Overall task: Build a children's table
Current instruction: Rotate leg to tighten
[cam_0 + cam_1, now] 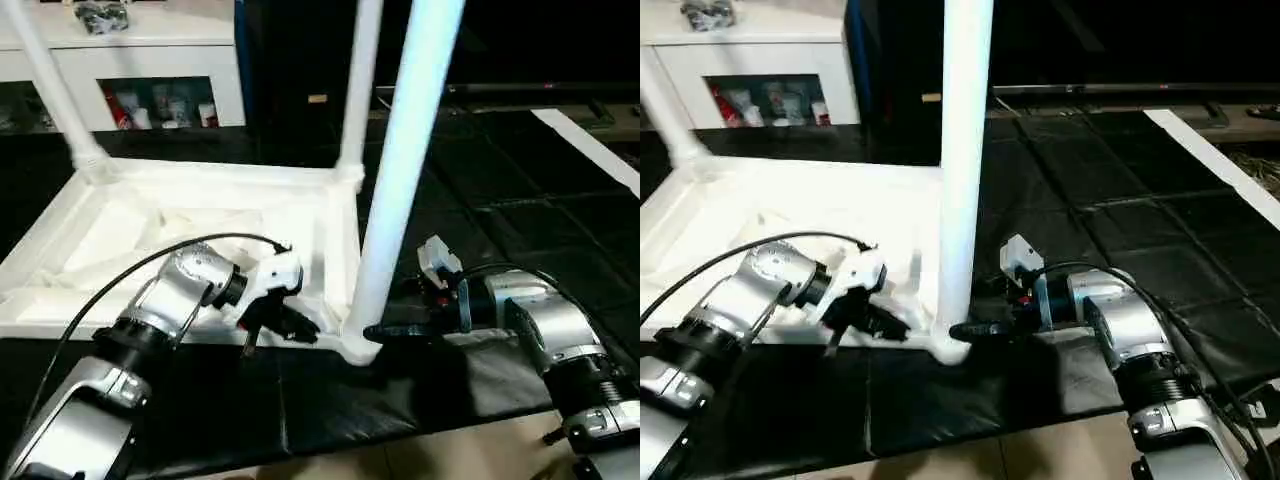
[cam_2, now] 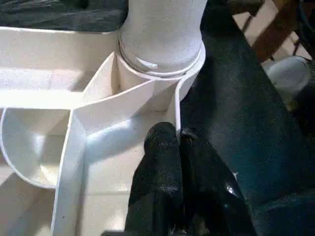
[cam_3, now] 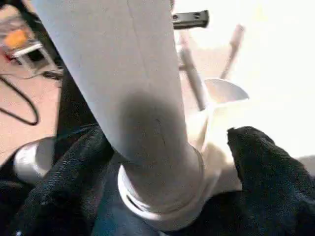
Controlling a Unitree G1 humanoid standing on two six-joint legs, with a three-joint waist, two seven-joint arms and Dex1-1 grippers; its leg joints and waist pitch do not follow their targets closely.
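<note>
The white tabletop (image 1: 170, 230) lies upside down on the black mat (image 1: 480, 230), ribs up. A white leg (image 1: 400, 180) stands in its near right corner socket; two more rise from the far corners. The left gripper (image 1: 290, 322), jaws closed, holds the near rim. The right gripper (image 3: 162, 162) straddles the leg's base, jaws wide apart.

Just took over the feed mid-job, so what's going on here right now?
The robot is building the children's table. The tabletop lies upside down on the black mat, with three legs standing in corner sockets. The right gripper is open around the base of the nearest leg, fingers either side. The left gripper is shut on the tabletop's rim by that socket.
</note>
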